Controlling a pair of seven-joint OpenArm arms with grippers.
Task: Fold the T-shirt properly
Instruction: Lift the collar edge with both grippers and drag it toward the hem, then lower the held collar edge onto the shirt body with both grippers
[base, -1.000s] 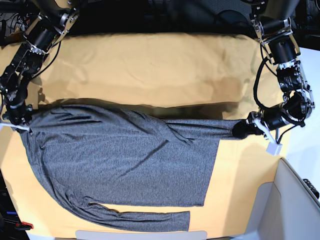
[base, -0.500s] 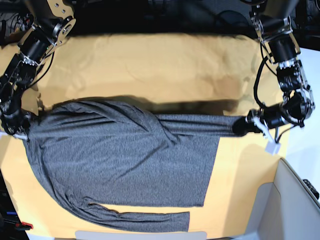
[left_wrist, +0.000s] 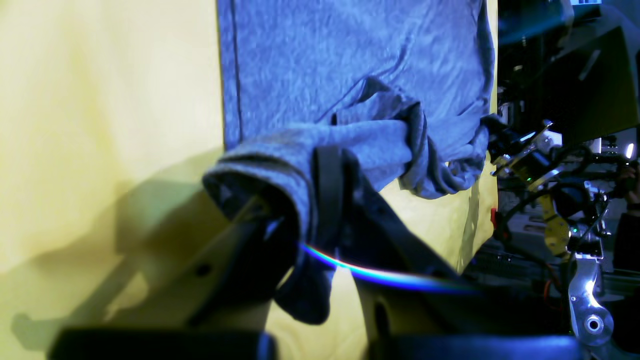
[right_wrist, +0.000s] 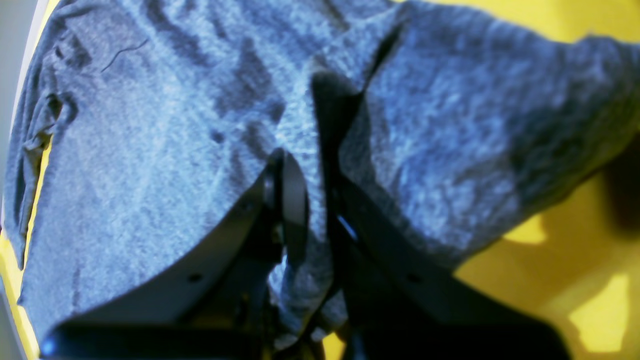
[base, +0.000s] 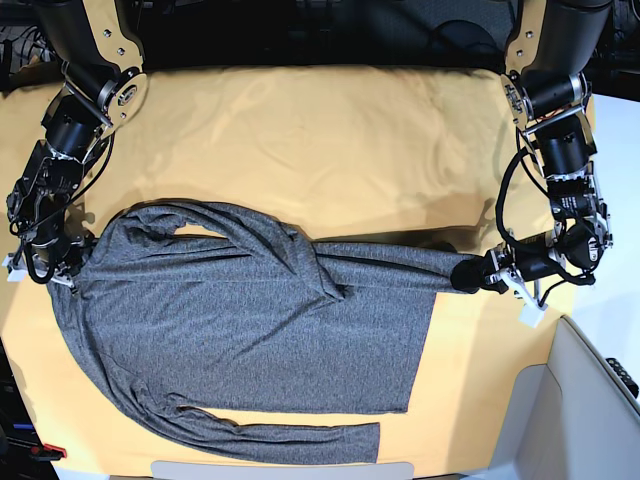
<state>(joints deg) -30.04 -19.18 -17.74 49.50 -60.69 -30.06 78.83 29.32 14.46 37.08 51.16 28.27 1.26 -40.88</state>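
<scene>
The dark grey long-sleeved T-shirt (base: 240, 320) lies spread on the yellow-orange table cloth (base: 300, 130). One sleeve lies folded over the body and the other lies along the front edge (base: 290, 435). My left gripper (base: 472, 275) is shut on the back corner of the shirt's hem. The left wrist view shows the fingers (left_wrist: 327, 190) pinching the bunched hem corner. My right gripper (base: 68, 262) is shut on the shirt's left edge. The right wrist view shows the gripper (right_wrist: 312, 200) with a fold of the fabric (right_wrist: 150, 150) clamped in it.
A pale grey bin wall (base: 590, 400) stands at the front right. A white strip (base: 280, 468) lies at the front edge. A red object (base: 45, 452) sits at the front left corner. The right arm (left_wrist: 530, 160) shows far off in the left wrist view.
Both grippers have moved toward the front edge and lower, still holding the shirt. The raised back edge and sleeve have come down and its shadow has shrunk.
</scene>
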